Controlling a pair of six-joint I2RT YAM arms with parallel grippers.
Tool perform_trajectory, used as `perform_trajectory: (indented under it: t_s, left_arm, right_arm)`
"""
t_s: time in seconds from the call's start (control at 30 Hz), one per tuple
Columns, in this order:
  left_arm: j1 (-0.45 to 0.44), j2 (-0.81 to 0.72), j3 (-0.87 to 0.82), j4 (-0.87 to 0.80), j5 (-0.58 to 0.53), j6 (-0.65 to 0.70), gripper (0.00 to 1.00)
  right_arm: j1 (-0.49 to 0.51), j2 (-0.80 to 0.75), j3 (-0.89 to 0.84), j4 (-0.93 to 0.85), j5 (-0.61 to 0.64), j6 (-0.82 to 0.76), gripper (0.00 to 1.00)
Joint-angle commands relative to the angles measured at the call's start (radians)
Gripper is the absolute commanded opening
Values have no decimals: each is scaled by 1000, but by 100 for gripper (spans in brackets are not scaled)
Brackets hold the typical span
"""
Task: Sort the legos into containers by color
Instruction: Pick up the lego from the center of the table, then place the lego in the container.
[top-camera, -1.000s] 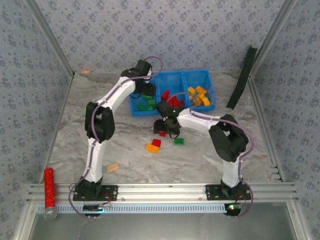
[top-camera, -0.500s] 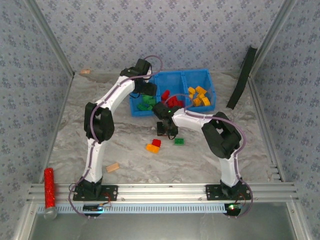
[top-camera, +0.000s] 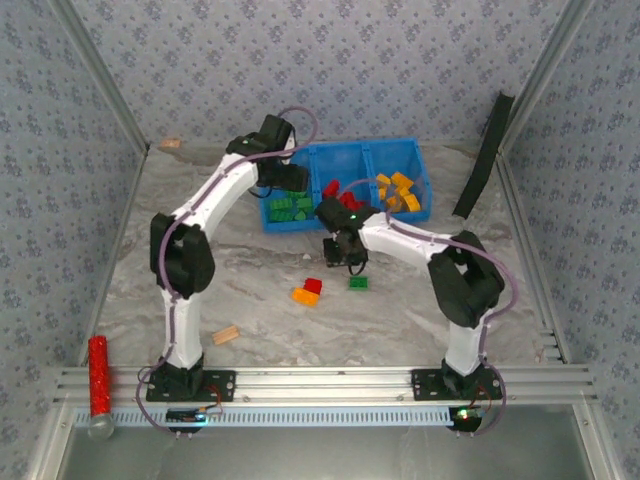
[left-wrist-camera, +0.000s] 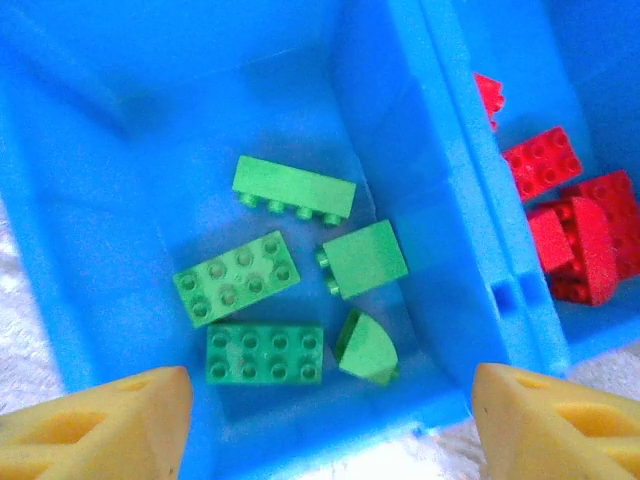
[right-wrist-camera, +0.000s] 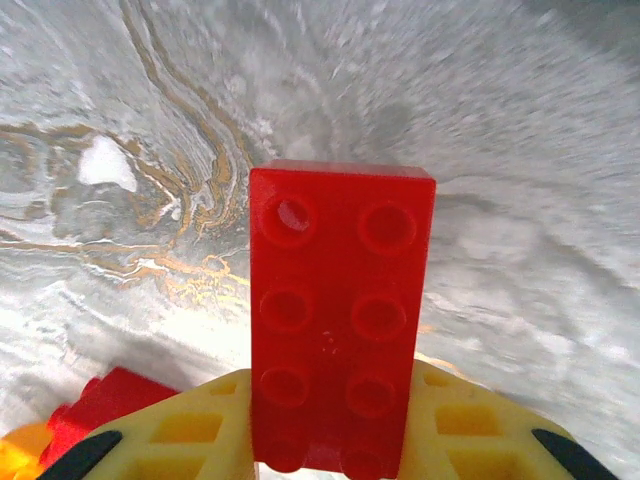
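Note:
The blue tray (top-camera: 400, 147) sits at the back centre; its compartments hold green bricks (top-camera: 290, 208), red bricks (top-camera: 338, 194) and yellow-orange bricks (top-camera: 398, 192). My left gripper (top-camera: 283, 181) hovers open over the green compartment (left-wrist-camera: 150, 130), above several green bricks (left-wrist-camera: 264, 352), with nothing between its fingers (left-wrist-camera: 100, 425). In front of the tray, my right gripper (top-camera: 346, 252) is shut on a red two-by-four brick (right-wrist-camera: 340, 300), which stands up between the yellow fingers (right-wrist-camera: 170, 440). A red brick (top-camera: 313, 286), an orange brick (top-camera: 304, 296) and a green brick (top-camera: 358, 283) lie loose on the table.
A tan wooden block (top-camera: 226, 334) lies near the left arm's base. The red glittery cylinder (top-camera: 98, 376) rests at the front left by the rail. Another tan block (top-camera: 170, 144) is at the back left, and a black strip (top-camera: 484, 158) leans at the right wall.
The left arm swung its elbow leftward and its gripper shifted slightly back-left, uncovering the green bricks. The right gripper moved a little right and toward the tray with the red brick.

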Motion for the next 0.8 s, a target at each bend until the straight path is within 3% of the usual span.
perform_trajectory:
  t_s: [0.0,0.17,0.37,0.53,0.77]
  left_arm:
    - [1,-167,-90,-12,15,-20,75]
    - [-9,-359,-292,-10,1,-60,79]
    - [-47,-558,-524,-38,3,-146,80]
    - [-130,-649,-663,-97,-74,-178,83]
    - [-245,-689,-796,-58,-67,-290,84]
  right_arm:
    - [-39,-80,46,-85,50,-89,27]
    - [-105,-107,128,-97,81,-191,27]
    - [-190,-24,278,-56,99,-291,27]
    - [-222,95,419,-15,76,-350,27]
    - [-234,293,614,-30,33,-393,30]
